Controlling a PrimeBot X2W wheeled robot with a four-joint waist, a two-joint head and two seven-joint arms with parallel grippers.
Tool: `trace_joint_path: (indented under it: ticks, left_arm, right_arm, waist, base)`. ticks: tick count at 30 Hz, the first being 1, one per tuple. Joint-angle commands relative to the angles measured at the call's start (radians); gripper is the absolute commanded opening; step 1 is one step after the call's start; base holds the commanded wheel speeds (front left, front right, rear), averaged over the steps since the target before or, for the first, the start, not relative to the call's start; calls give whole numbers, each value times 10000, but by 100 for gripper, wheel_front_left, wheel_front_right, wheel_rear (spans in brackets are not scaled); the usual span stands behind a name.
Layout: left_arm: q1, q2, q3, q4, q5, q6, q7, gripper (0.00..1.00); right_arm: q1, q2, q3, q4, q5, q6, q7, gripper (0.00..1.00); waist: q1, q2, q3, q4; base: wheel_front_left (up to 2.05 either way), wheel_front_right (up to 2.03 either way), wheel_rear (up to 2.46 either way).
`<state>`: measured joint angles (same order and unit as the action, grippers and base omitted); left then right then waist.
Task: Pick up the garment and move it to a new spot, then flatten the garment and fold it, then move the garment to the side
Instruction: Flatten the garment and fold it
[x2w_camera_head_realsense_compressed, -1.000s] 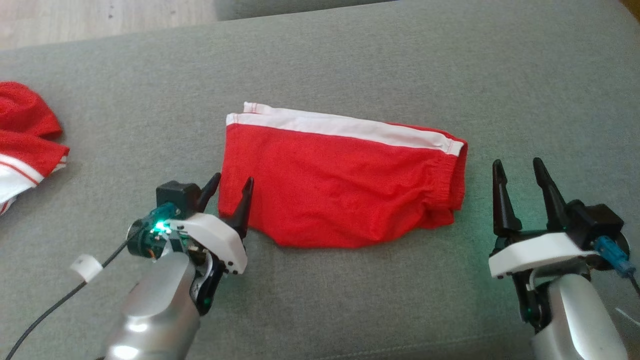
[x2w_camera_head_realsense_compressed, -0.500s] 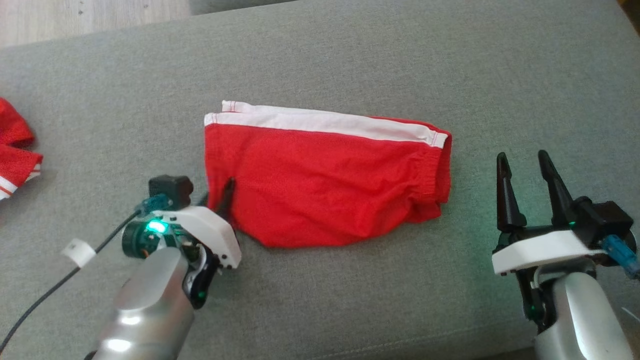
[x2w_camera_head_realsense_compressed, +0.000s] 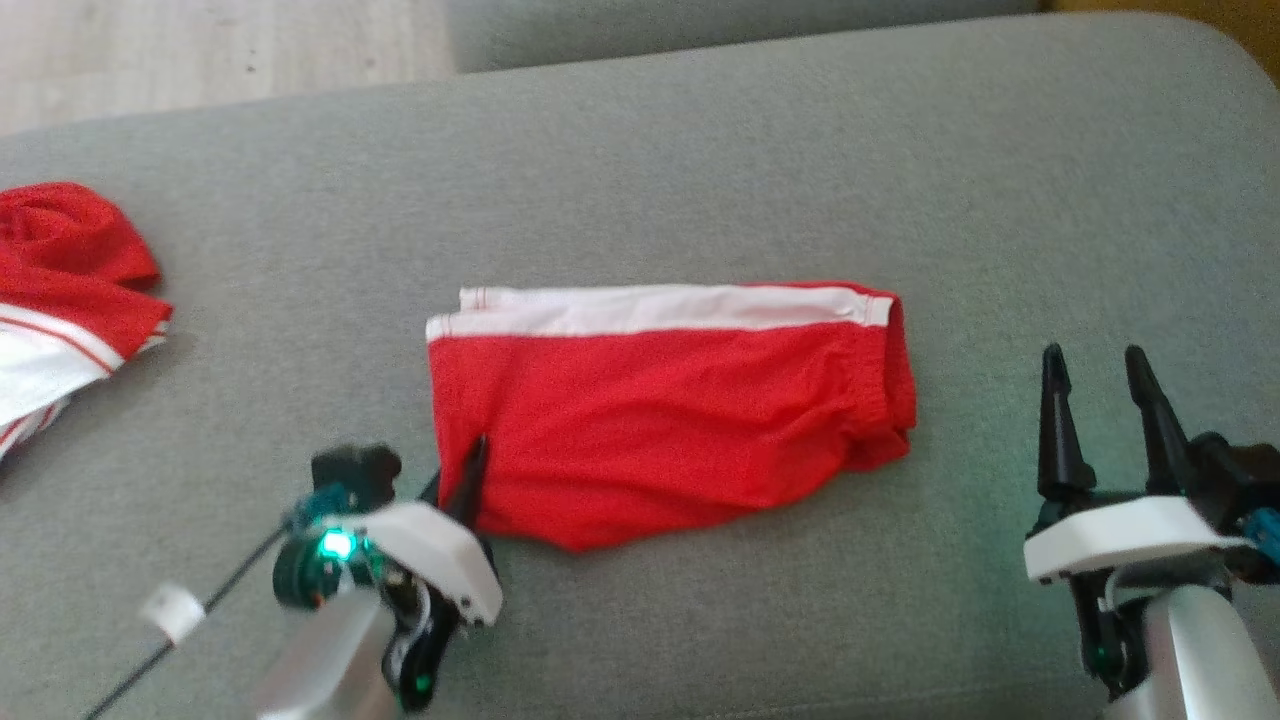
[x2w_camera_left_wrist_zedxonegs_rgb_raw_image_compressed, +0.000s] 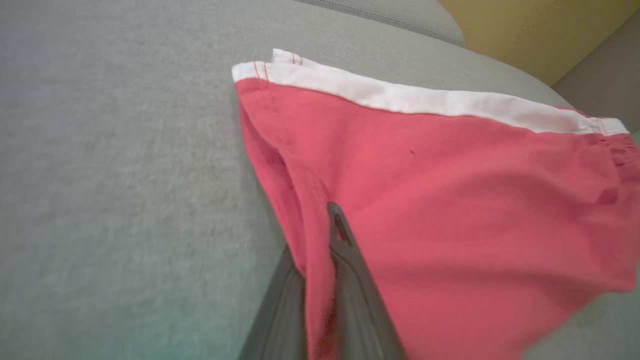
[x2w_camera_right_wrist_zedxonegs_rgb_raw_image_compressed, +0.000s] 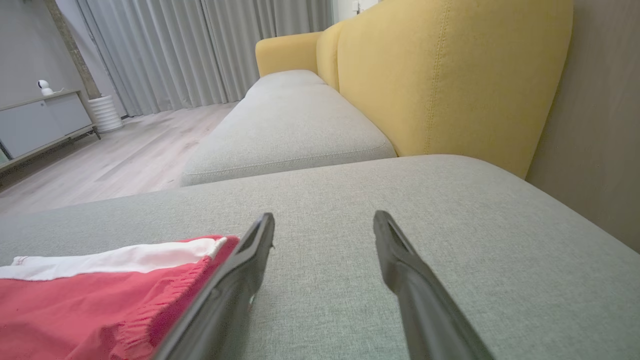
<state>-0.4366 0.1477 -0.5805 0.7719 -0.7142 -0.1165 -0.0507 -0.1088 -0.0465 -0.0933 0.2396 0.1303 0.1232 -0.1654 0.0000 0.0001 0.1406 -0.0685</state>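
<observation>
Snapped shut since a second ago: left gripper (x2w_camera_head_realsense_compressed: 470, 480), pinching the near left corner of the red shorts (x2w_camera_head_realsense_compressed: 660, 420) on the cushion (x2w_camera_head_realsense_compressed: 700, 150). Right gripper (x2w_camera_head_realsense_compressed: 1100, 375) wide, holding nothing, near the right end. Might slip free or flop open if pulled fast by one thin pinch. Lots of bare room behind and right; other red clothes (x2w_camera_head_realsense_compressed: 60, 270) far left.
</observation>
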Motion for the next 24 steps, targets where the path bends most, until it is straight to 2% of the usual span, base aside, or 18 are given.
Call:
trace_joint_path:
  ticks: [1,7,8,9,10,11,17,24]
  left_arm:
    - [-92,306,372,-276,-59,101,-161,0]
    - [805,320,488,-1005,-300,479,-245,0]
    - [873,293,495,-1128,-303,548,-298,12]
    - [922,269,506,-1263,-296,608,-382,45]
    - [947,246,522,-1408,-277,655,-511,84]
    - [965,232,560,-1540,-252,731,-668,100]
    - [1004,443,666,-2222,379,1228,-1735,100]
    - [1689,716,1373,-3512,719,1823,-2078,100]
  right_arm:
    - [-50,-37,178,-338,-102,75,39,100]
    - [128,-37,104,-400,-93,75,116,100]
    - [143,-37,112,-401,-93,75,128,100]
    - [153,-37,131,-403,-98,75,149,100]
    - [161,-37,144,-401,-109,75,168,100]
    - [171,-37,163,-395,-131,75,196,100]
    - [173,-37,238,-442,-353,75,549,100]
    - [-57,-37,811,-533,-321,75,1326,100]
  waist:
    - [0,-1,-193,200]
    - [0,-1,-401,410]
    - [0,-1,-429,424]
    - [0,-1,-440,431]
    - [0,-1,-462,440]
    - [0,-1,-480,447]
    - [0,-1,-725,622]
    - [0,-1,-1056,1031]
  base:
    - [0,0,0]
    - [0,0,0]
    - [0,0,0]
    - [0,0,0]
    - [0,0,0]
    - [0,0,0]
    - [0,0,0]
    - [0,0,0]
